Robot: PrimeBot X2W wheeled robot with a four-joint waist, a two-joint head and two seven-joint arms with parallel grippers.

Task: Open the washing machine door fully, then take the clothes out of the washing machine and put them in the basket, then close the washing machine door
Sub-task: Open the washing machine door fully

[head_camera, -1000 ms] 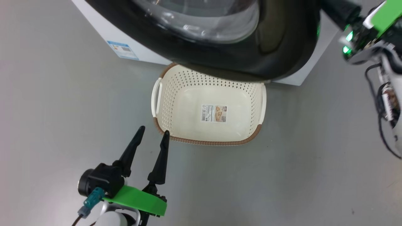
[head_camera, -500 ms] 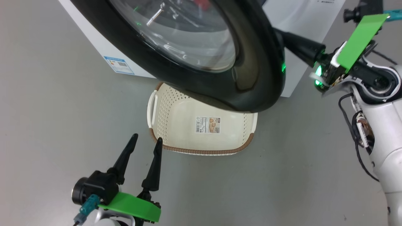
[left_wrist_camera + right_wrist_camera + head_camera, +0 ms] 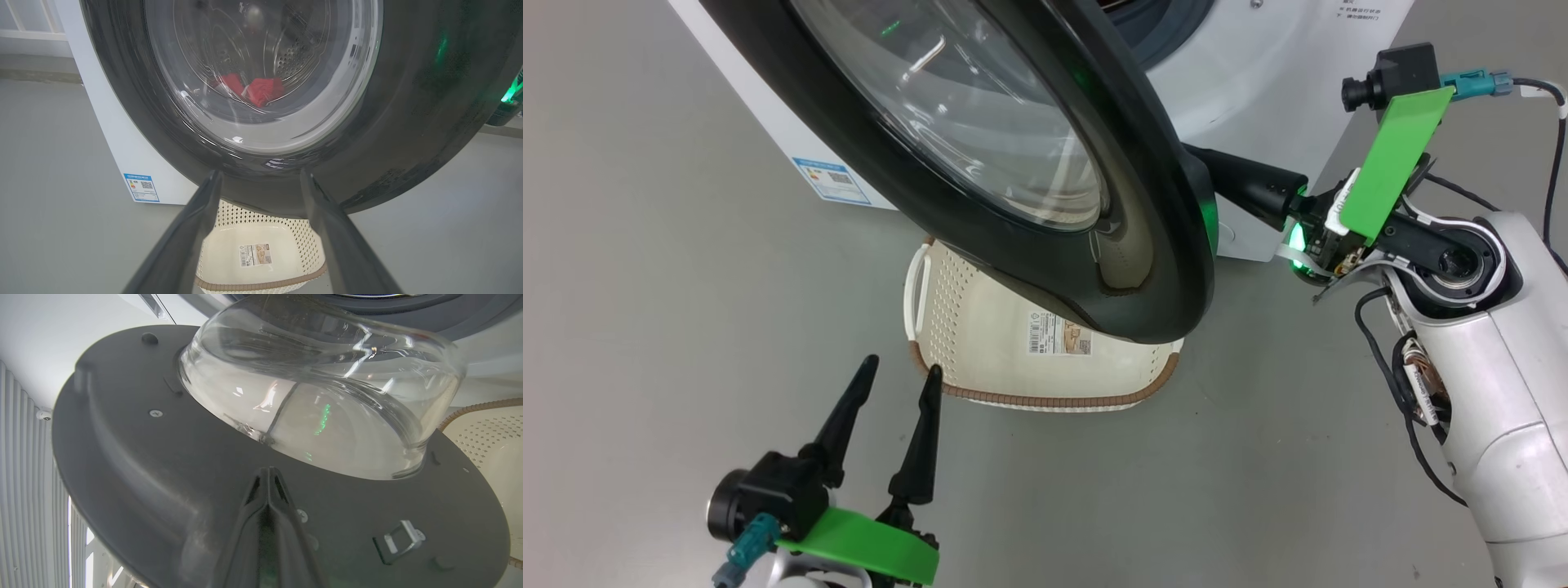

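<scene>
Looks like a test room or lab, more than anyone's home laundry. Smooth grey floor (image 3: 645, 286), the seamless industrial sort, runs out on every side we see. The white washer (image 3: 1258, 98) stands straight on it, a blue label (image 3: 831, 180) stuck on its front panel. A basket (image 3: 947, 327) sits on the floor in front. There's a pale wall (image 3: 24, 16) behind, and white ribbed panelling (image 3: 24, 477) off to one side.

I see my right gripper (image 3: 268, 473) with its two long dark fingers pressed together, tips up against the matte dark-grey inner face of the round washing machine door (image 3: 135, 457), just below its clear bulging glass bowl (image 3: 318, 404); the cream perforated plastic basket (image 3: 486, 433) shows at right
</scene>
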